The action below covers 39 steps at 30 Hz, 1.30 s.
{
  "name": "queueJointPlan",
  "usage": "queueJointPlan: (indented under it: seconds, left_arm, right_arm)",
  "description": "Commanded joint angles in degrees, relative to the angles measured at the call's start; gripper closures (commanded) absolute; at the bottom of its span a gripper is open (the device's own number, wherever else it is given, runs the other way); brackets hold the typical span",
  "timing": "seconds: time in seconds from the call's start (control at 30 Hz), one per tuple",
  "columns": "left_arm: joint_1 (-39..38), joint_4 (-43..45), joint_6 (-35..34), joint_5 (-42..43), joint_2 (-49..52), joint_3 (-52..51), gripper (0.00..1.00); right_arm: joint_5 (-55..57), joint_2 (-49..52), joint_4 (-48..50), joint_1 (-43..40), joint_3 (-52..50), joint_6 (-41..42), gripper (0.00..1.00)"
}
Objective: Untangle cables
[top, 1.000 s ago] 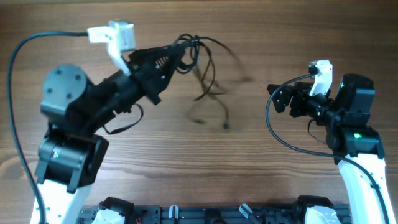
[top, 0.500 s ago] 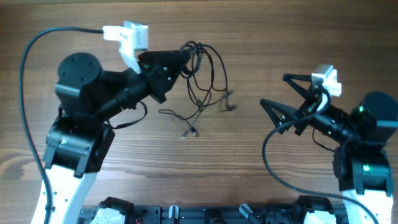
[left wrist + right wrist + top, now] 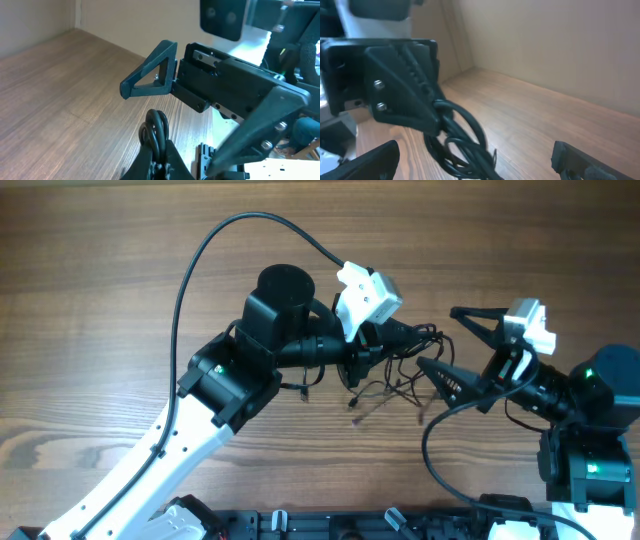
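1. The left tool (image 3: pixel 405 338) is out over the middle of the worktop (image 3: pixel 120 300). It points to the right.
2. Its two fingers are pressed together on the cables (image 3: pixel 158 129). They are clamped tight on them.
3. The cables are thin and black. They sit in a bunch of small loops right at the tip of the left tool.
4. From above, more of the cords hang out of the bunch on the near side. They lie in loose bends.
5. One loose end with a small plug (image 3: pixel 353 404) sticks out to the near left of the bunch. It may be lying on the worktop, but it is too small to be sure.
6. The right tool (image 3: pixel 438 337) has its fingers wide apart. It holds nothing.
7. One of its fingers is on the far side of the bunch and the other is on the near side. The bunch and the tip of the left tool are in the gap between them.
8. In the right wrist view the loops are apart from both of these fingers.
9. The left arm (image 3: pixel 200 415) comes in from the near left corner. The right arm (image 3: pixel 590 430) stands at the near right.
10. A thick black wire (image 3: pixel 200 265) bends high over the left arm to a white camera (image 3: pixel 368 295).
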Motion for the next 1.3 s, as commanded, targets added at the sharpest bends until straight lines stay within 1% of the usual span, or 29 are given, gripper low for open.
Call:
queueJointPlan:
  seconds: [0.0,0.03,0.13,0.37,0.47,0.53,0.6,0.9,0.97,1.0,1.07,1.1,1.13,1.2,1.27]
  left_arm:
    - [-0.1,0.9,1.6,1.1,-0.1,1.1,0.96]
    - [-0.2,0.8,1.6,1.4,-0.1,1.1,0.96]
    - [-1.2,0.7,1.6,2.8,-0.1,1.1,0.96]
    - [-2.4,0.8,1.7,2.8,-0.1,1.1,0.96]
    - [-2.5,1.5,3.3,2.8,-0.1,1.1,0.96]
    - [-2.5,3.2,3.6,4.4,-0.1,1.1,0.96]
    - [-2.5,4.2,7.0,5.2,-0.1,1.1,0.96]
    - [-2.5,5.5,7.6,5.1,-0.1,1.1,0.96]
    - [-2.5,5.4,7.6,2.1,-0.1,1.2,0.96]
    - [-2.5,5.2,6.7,-1.4,-0.1,1.1,0.96]
    - [-2.0,5.3,0.1,-6.7,-0.1,1.2,0.96]
    - [-1.3,5.3,-3.9,-8.2,-0.1,1.2,0.96]
    - [-0.1,5.4,-8.2,-8.2,-0.1,1.2,0.96]
    - [1.2,5.5,-14.8,-8.2,-0.1,1.2,0.96]
    - [1.2,5.5,-17.6,-7.9,-0.1,1.2,0.96]
  right_arm:
    - [4.5,-0.4,0.2,-0.2,0.0,3.7,0.00]
    - [5.6,-0.4,0.0,-0.2,0.0,4.0,0.00]
    - [11.7,-0.4,-1.0,-0.2,0.0,8.4,0.00]
    - [14.4,-0.4,-1.7,-0.2,0.0,10.1,0.00]
    - [19.6,-0.4,-6.3,-0.2,0.0,9.9,0.00]
    - [21.8,-0.2,-9.4,-0.2,0.0,9.4,0.00]
    - [23.9,0.2,-11.1,-0.2,0.0,9.4,0.00]
    - [26.8,3.3,-13.1,-0.2,0.0,9.4,0.00]
    - [24.2,3.2,-13.0,-0.2,0.0,8.4,0.00]
    - [20.9,3.2,-12.6,-0.2,0.0,5.9,0.00]
    - [17.2,3.1,-12.6,-0.2,0.0,2.1,0.00]
    - [13.8,3.1,-12.4,-0.2,0.0,-1.4,0.00]
    - [11.8,3.1,-11.6,-0.2,0.0,-2.4,0.00]
    - [11.8,3.1,-8.8,-0.2,0.0,-1.0,0.00]
    - [11.8,3.1,-4.9,-0.2,0.0,2.7,0.00]
